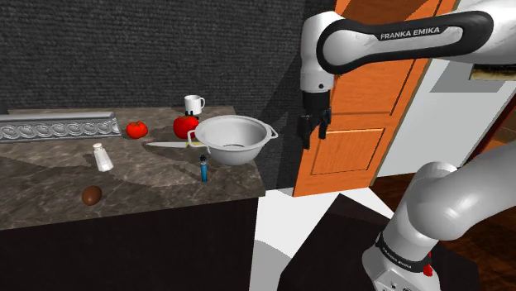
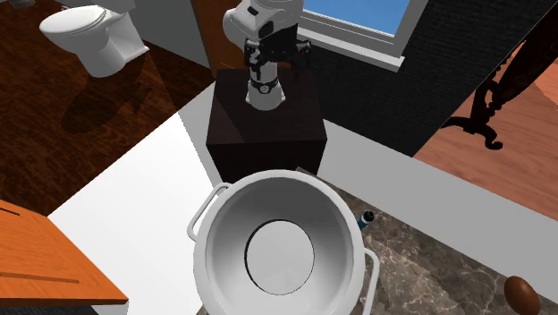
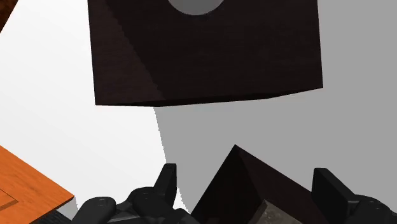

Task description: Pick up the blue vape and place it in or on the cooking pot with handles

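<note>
The blue vape [image 1: 203,169] stands upright on the dark marble counter [image 1: 165,178], just in front of the white cooking pot with two handles [image 1: 234,139]. The second exterior view looks down into the pot [image 2: 277,251], with the vape [image 2: 366,220] peeking out beside its rim. My gripper [image 1: 315,136] hangs open off the counter's right edge, higher than the pot and well away from its right handle, holding nothing. In the wrist view the gripper [image 3: 248,191] points down with its fingers [image 3: 167,181] wide apart above the counter's corner [image 3: 238,181].
On the counter stand a white mug [image 1: 193,104], two red tomatoes [image 1: 136,130], a knife [image 1: 169,145], a shaker [image 1: 102,157] and a brown oval thing [image 1: 92,195]. An orange door [image 1: 364,107] is behind the gripper. The dark stand [image 3: 203,57] lies below.
</note>
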You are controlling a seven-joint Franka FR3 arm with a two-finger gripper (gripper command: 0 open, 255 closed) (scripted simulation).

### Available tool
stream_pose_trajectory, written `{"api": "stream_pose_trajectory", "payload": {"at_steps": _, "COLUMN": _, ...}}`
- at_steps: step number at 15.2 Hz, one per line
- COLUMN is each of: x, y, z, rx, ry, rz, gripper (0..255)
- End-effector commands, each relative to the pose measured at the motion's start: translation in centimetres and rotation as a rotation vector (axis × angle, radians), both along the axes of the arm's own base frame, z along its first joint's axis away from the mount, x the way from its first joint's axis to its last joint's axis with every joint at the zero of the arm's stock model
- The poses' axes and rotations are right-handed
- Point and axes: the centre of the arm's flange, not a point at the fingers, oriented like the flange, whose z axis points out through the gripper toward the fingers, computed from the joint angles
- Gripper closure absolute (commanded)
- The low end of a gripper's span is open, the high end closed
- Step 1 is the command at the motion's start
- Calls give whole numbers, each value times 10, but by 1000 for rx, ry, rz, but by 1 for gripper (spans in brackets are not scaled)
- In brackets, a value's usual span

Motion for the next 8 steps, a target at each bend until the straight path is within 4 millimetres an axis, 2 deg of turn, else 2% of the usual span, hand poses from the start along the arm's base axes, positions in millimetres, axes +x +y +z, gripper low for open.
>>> {"api": "stream_pose_trajectory", "payload": {"at_steps": 1, "x": 16, "y": 15, "z": -10, "rx": 2, "ry": -15, "rz": -7, "gripper": 0}}
{"api": "stream_pose_trajectory", "payload": {"at_steps": 8, "x": 83, "y": 61, "z": -39, "rx": 4, "ry": -61, "rz": -30, "gripper": 0}}
